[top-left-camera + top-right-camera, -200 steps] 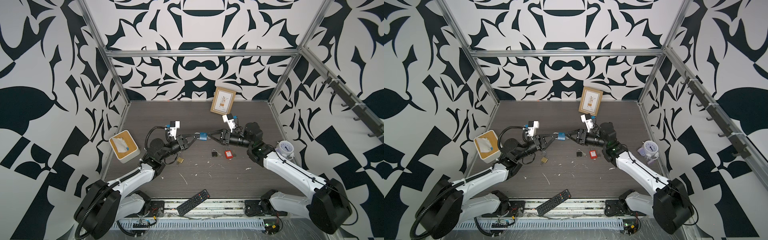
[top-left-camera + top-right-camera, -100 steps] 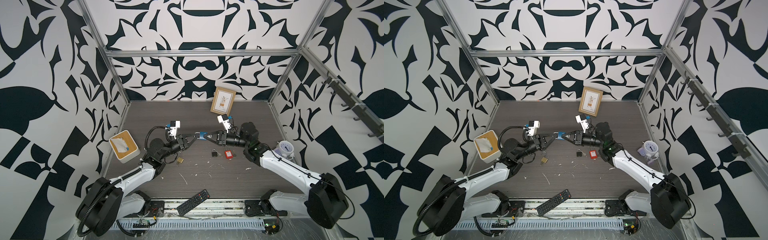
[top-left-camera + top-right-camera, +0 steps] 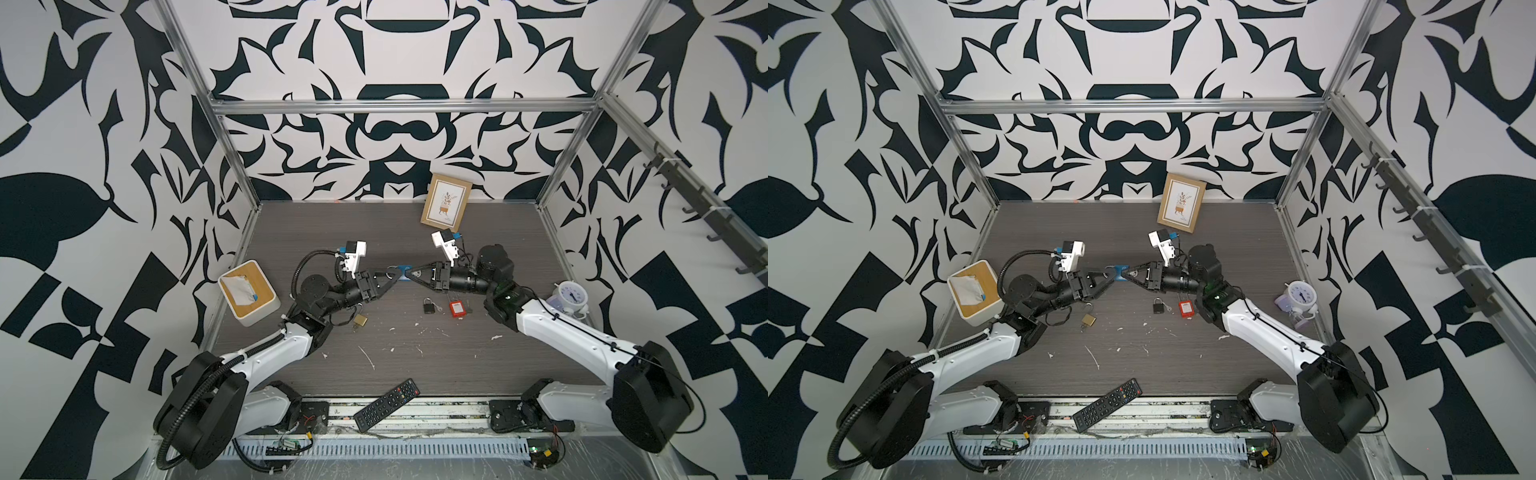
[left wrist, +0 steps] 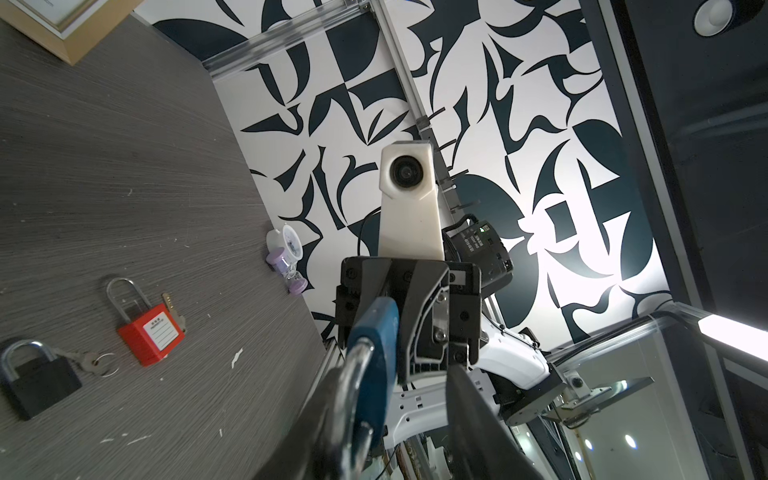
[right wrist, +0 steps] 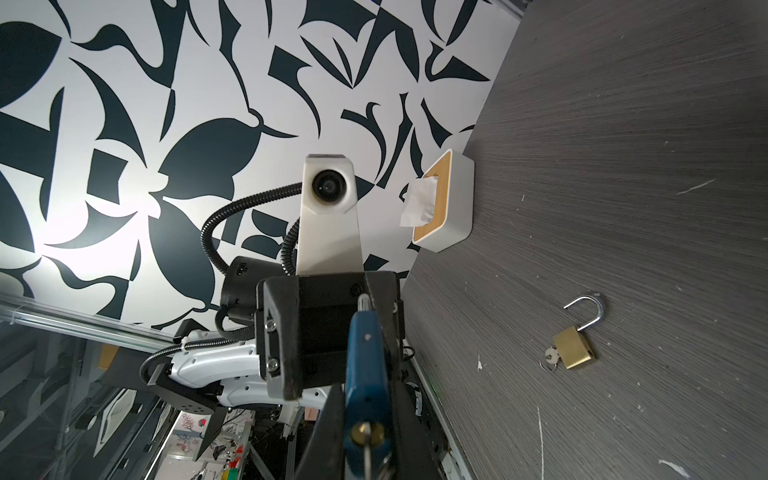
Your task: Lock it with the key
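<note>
The blue padlock (image 3: 403, 272) hangs in the air over the middle of the grey wood-grain table (image 3: 415, 232). Its long axis is about level, with the steel shackle (image 4: 353, 374) toward the left gripper (image 3: 390, 277) and the keyhole end toward the right gripper (image 3: 412, 276). The right gripper's black fingers clamp the smooth, flat-sided body, where a small metal key (image 5: 368, 455) sticks in a brass cylinder, while the left gripper's jaws stand apart around the curved, shiny shackle.

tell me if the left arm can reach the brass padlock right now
Probably yes: the left pincer is open, and the brass padlock lies on bare table beside that arm with nothing over it.
</note>
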